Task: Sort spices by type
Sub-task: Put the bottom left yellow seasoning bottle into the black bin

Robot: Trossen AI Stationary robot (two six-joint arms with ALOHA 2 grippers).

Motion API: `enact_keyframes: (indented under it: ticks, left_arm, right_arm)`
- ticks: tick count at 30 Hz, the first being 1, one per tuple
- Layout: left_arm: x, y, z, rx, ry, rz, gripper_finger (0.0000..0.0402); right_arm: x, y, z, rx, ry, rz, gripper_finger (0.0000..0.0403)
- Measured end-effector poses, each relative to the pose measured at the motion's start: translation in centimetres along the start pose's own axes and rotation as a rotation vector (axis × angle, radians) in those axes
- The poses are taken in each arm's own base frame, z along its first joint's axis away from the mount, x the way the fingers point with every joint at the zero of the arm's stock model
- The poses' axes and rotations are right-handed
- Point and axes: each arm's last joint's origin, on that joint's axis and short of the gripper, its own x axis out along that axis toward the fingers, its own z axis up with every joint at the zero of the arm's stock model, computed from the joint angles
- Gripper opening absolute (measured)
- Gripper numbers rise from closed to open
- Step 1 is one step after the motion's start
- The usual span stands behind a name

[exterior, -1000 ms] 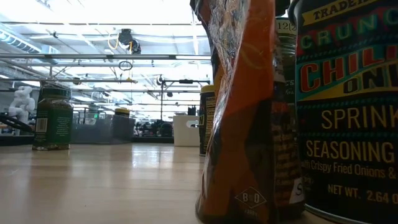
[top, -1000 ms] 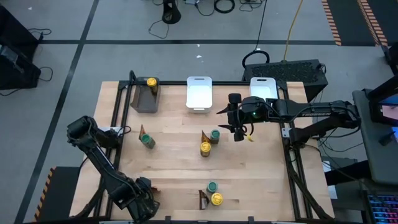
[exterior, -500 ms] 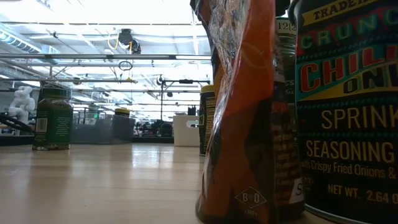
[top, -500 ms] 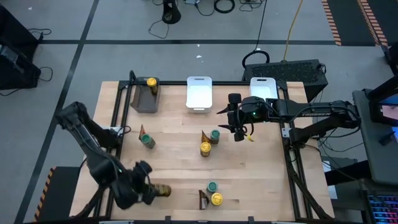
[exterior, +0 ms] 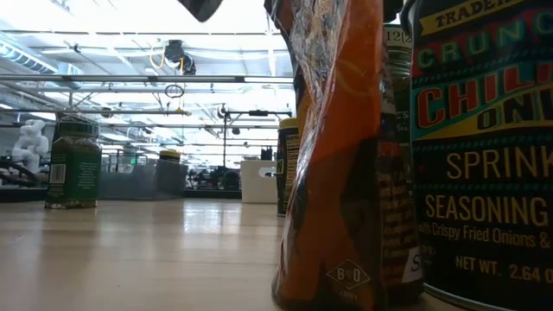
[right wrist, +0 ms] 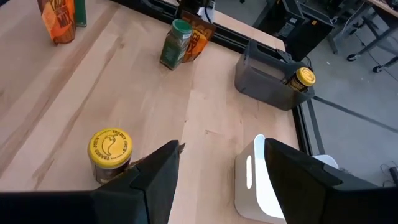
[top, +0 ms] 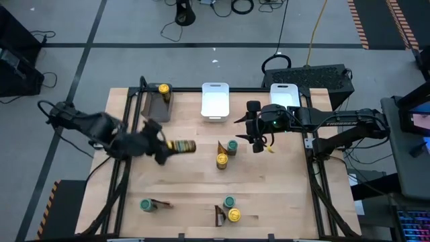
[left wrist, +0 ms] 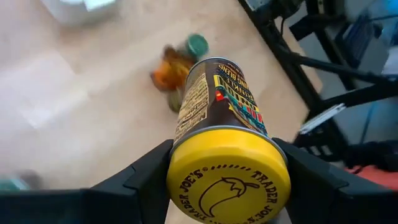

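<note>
The yellow-lidded jar (top: 181,147) is now lying sideways in the left hand (top: 163,149), up over the worktop's (top: 282,188) nine-o'clock side; half a second ago that hand was holding it low at the seven-o'clock corner, and a second ago the arm was folded there. The fingers are clamping its lid end, which is reading "TRADER JOE'S" round a chilli drawing (left wrist: 227,180). A green-lidded jar (top: 145,204) and a brown packet (top: 160,204) are now sitting at seven o'clock, no longer hidden by the left arm.

The right hand (top: 255,138) is hanging unmoved toward two o'clock, its fingers apart and empty, above another yellow-lidded jar (right wrist: 110,151). Close to the low camera, a can (exterior: 482,147) is showing "CHILI", "SPRINK", "SEASONING", "Crispy Fried Onions" and "NET WT.", beside an orange packet (exterior: 333,155).
</note>
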Motion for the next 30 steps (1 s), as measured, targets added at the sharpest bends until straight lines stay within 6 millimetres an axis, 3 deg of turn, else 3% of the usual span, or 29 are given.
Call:
enact_keyframes:
  ticks: [4,10,18,24,30]
  left_arm:
    - [0.1,2.2,3.0,0.132,0.002,0.052,0.0241]
    - [0.6,6.7,6.9,0.297,0.037,0.266,0.0241]
    - [1.2,12.2,11.7,0.438,0.082,0.464,0.0241]
    - [1.9,16.3,14.0,0.484,0.189,0.590,0.0241]
    - [1.8,18.9,14.4,0.475,0.323,0.640,0.0250]
  right_arm:
    - [0.0,-0.2,0.1,0.098,-0.001,-0.042,0.0219]
    - [0.0,-0.5,0.3,0.301,-0.016,-0.126,0.0219]
    - [0.0,-0.5,0.3,0.460,-0.026,-0.141,0.0219]
    - [0.0,-0.5,0.2,0.539,-0.031,-0.141,0.0219]
    - [0.0,-0.5,0.1,0.566,-0.020,-0.140,0.0219]
